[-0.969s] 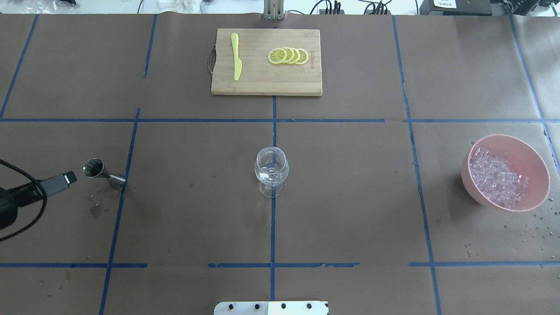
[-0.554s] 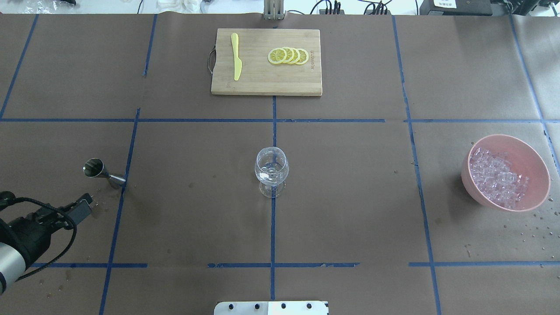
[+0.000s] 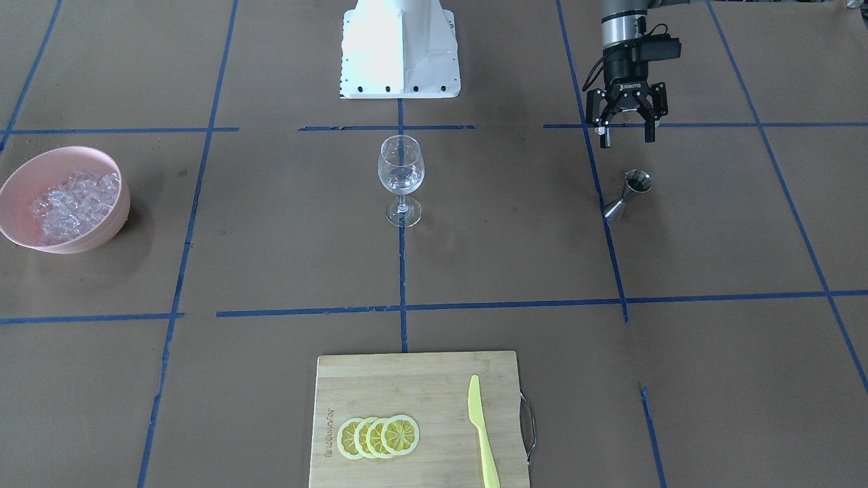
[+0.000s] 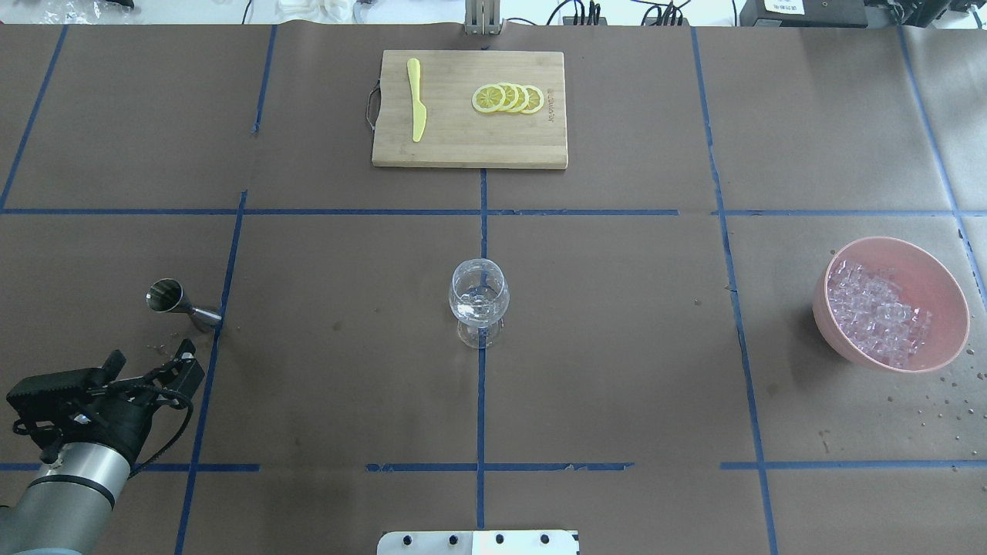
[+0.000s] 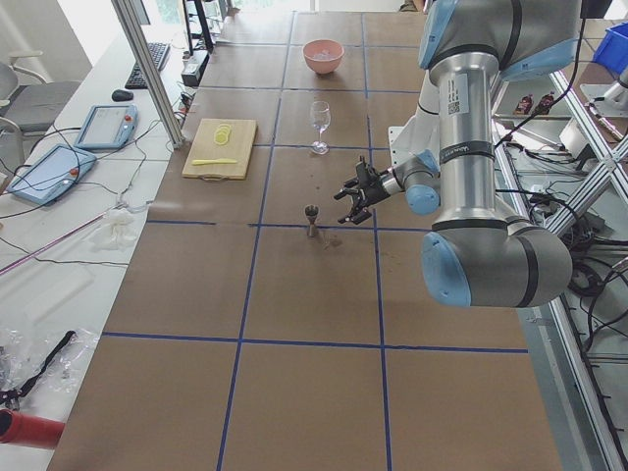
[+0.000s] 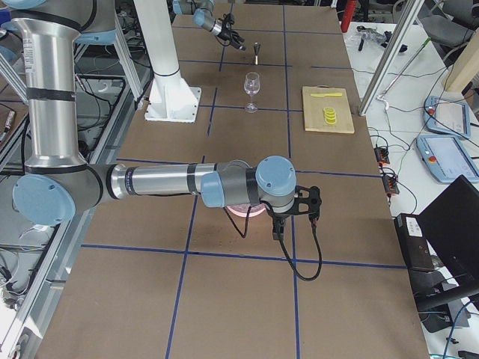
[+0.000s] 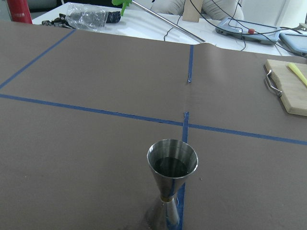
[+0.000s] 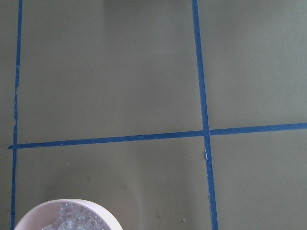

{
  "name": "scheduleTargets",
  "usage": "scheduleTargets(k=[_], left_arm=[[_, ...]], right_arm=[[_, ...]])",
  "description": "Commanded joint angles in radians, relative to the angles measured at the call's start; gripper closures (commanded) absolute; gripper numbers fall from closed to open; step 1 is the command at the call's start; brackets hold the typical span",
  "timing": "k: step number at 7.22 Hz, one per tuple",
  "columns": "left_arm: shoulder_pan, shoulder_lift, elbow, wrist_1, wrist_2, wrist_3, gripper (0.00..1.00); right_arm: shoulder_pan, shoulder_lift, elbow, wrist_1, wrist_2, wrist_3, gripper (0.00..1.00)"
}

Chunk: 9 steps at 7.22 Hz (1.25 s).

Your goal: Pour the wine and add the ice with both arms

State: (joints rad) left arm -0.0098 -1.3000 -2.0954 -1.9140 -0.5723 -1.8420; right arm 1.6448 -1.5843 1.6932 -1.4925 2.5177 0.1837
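A steel jigger [image 7: 171, 184] with dark liquid in its top cup stands upright at the table's left [image 4: 181, 302]. My left gripper [image 3: 625, 133] hovers open and empty just on the robot's side of the jigger [image 3: 627, 195], apart from it. A clear stemmed wine glass [image 4: 479, 304] stands upright at the centre. Ice [image 4: 875, 312] fills a pink bowl [image 4: 944, 297] on the right. The right arm's wrist [image 6: 277, 183] hangs to the right of that bowl. My right gripper [image 6: 278, 224] shows only in the exterior right view, so I cannot tell its state. Ice [image 8: 72, 221] peeks in at the right wrist view's bottom edge.
A wooden cutting board [image 4: 470, 146] at the far centre carries a yellow knife [image 4: 417, 100] and lemon slices [image 4: 509, 99]. The white robot base [image 3: 400, 47] sits at the near edge. Wet spots mark the paper near the jigger and near the bowl.
The left arm has swung in from the table's left edge and back toward the robot's side. Its gripper now points forward at the jigger. Glass, bowl and jigger have not moved.
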Motion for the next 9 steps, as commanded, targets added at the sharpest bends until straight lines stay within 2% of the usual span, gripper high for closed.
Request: scheduleTargets(k=[1,2,4,6,7,8,9], left_arm=[[-0.002,-0.062,0.072,0.004,0.060,-0.014,0.01],[-0.005,-0.105,0.127,0.004,0.083,-0.016,0.01],[-0.021,-0.123,0.187,0.003,0.106,-0.017,0.01],[-0.086,-0.184,0.262,0.003,0.120,-0.017,0.02],[-0.126,-0.240,0.306,0.003,0.121,-0.017,0.06],[-0.148,-0.245,0.319,0.003,0.121,-0.017,0.10],[-0.156,-0.245,0.321,0.003,0.121,-0.017,0.19]], right_arm=[[0.000,0.001,0.002,0.000,0.000,0.006,0.00],[0.000,0.003,0.003,0.000,0.001,0.006,0.00],[0.000,0.006,0.003,0.000,0.001,0.006,0.00],[-0.002,0.007,0.003,0.000,0.001,0.008,0.00],[-0.006,0.007,0.003,0.000,0.001,0.008,0.00],[-0.011,0.009,0.003,0.000,0.001,0.008,0.00],[-0.016,0.007,0.009,0.000,0.000,0.011,0.00]])
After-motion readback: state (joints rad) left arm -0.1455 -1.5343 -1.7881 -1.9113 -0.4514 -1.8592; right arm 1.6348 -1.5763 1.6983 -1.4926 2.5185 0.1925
